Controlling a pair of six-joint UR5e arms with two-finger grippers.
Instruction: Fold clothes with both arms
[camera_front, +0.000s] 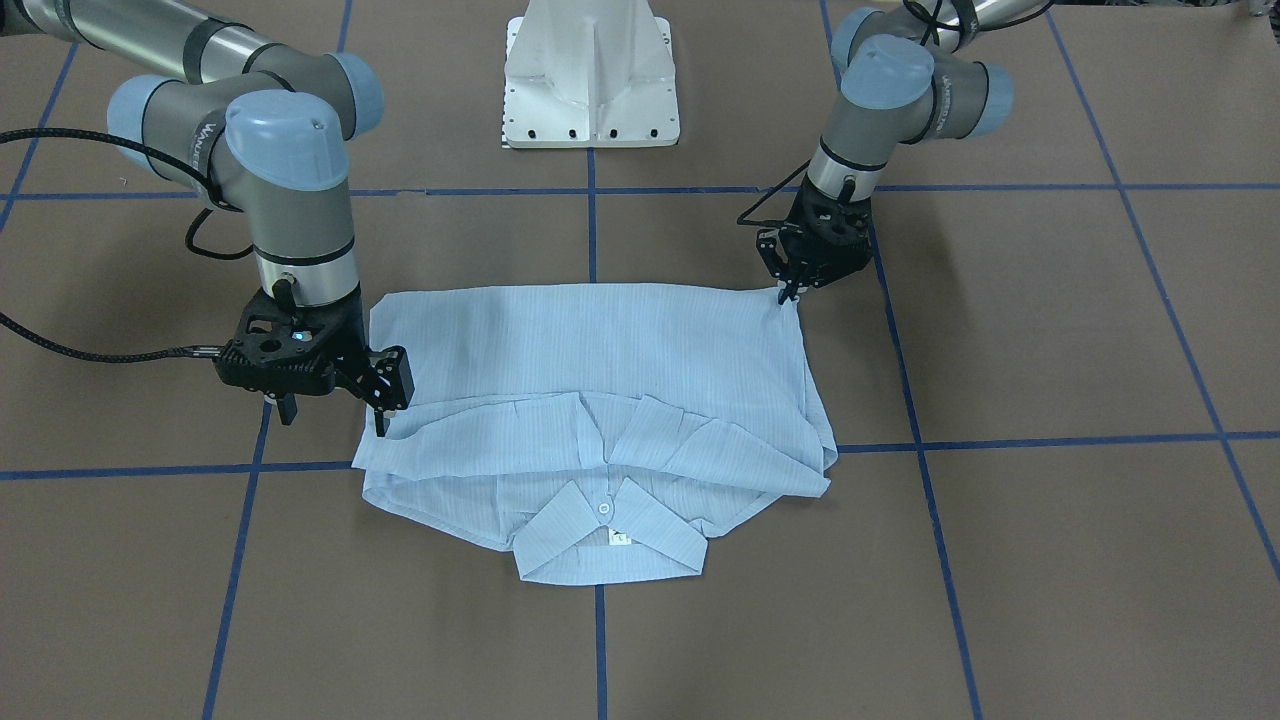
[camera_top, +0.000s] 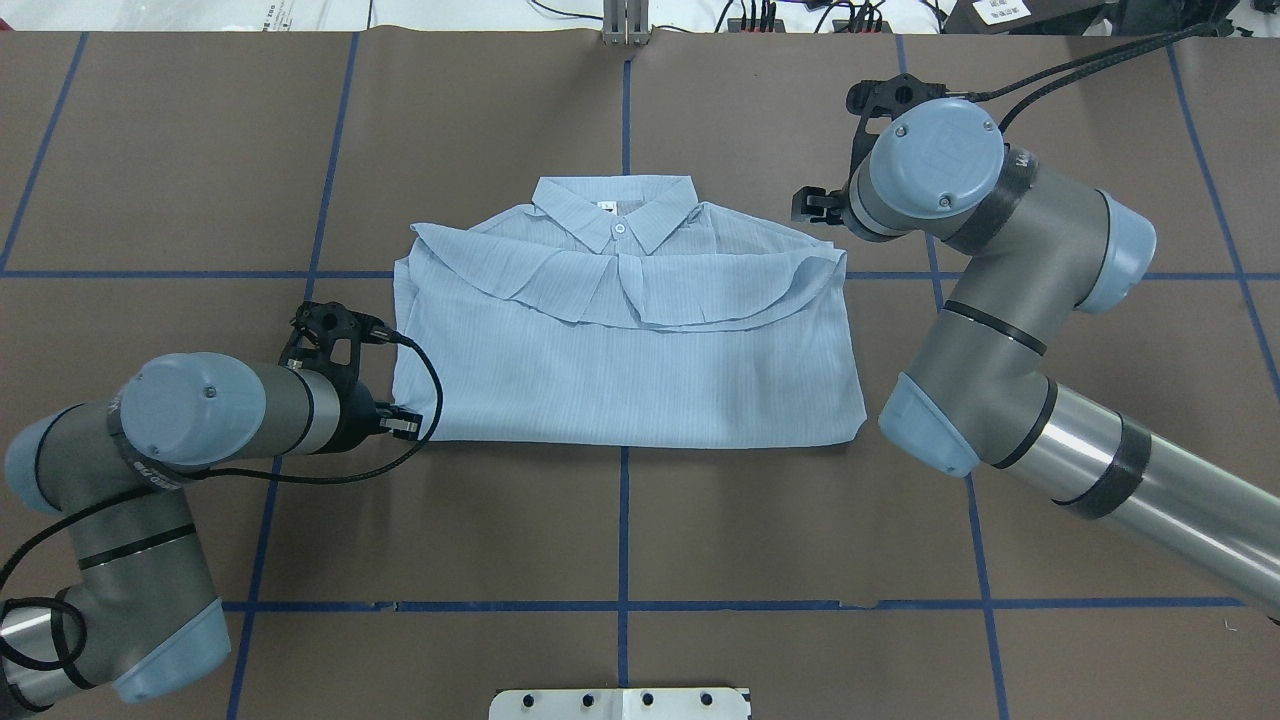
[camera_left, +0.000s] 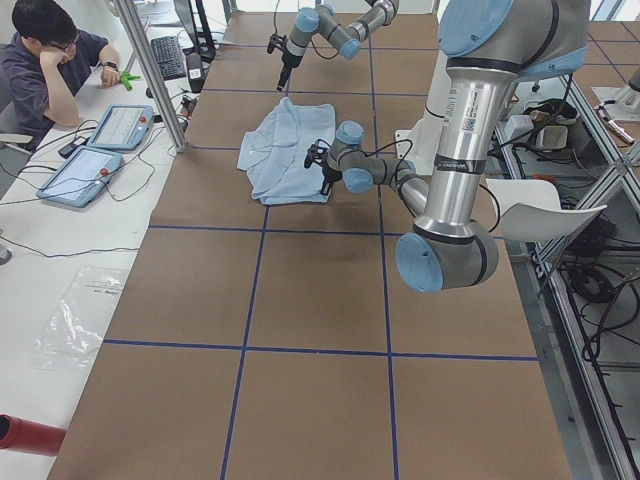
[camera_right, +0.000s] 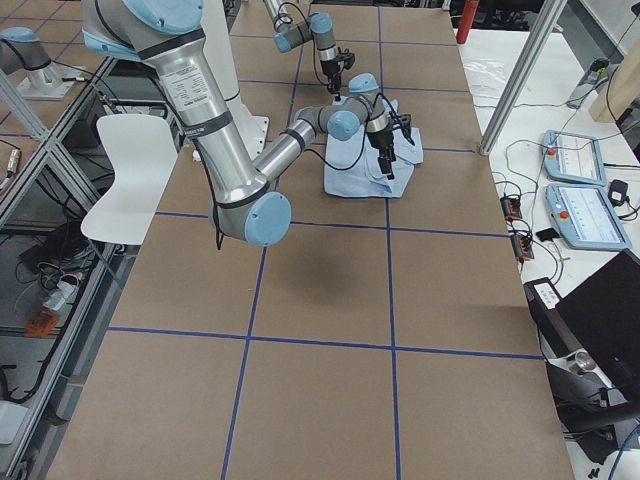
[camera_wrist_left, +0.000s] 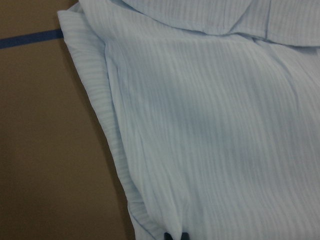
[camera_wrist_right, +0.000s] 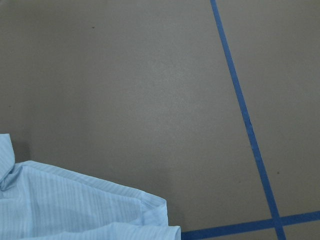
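Note:
The pale blue striped shirt (camera_front: 600, 350) (camera_top: 630, 350) lies folded into a rectangle on the brown table, its collar (camera_front: 605, 530) and neck label on the side away from the robot. A loose folded layer ends just below the collar. My left gripper (camera_front: 790, 292) (camera_top: 403, 422) is at the shirt's near-left corner, its fingers pinched together on the cloth edge; the left wrist view shows the dark fingertips (camera_wrist_left: 175, 235) against fabric. My right gripper (camera_front: 334, 418) hovers at the shirt's right edge near the shoulder, fingers spread open and holding nothing. The right wrist view shows only a shirt corner (camera_wrist_right: 75, 205) and bare table.
The white pedestal base (camera_front: 590, 80) stands behind the shirt. Blue tape lines (camera_front: 590, 235) cross the brown table. At a side desk sits a person (camera_left: 50, 60) with tablets (camera_left: 85, 170). The tablets lie on that desk.

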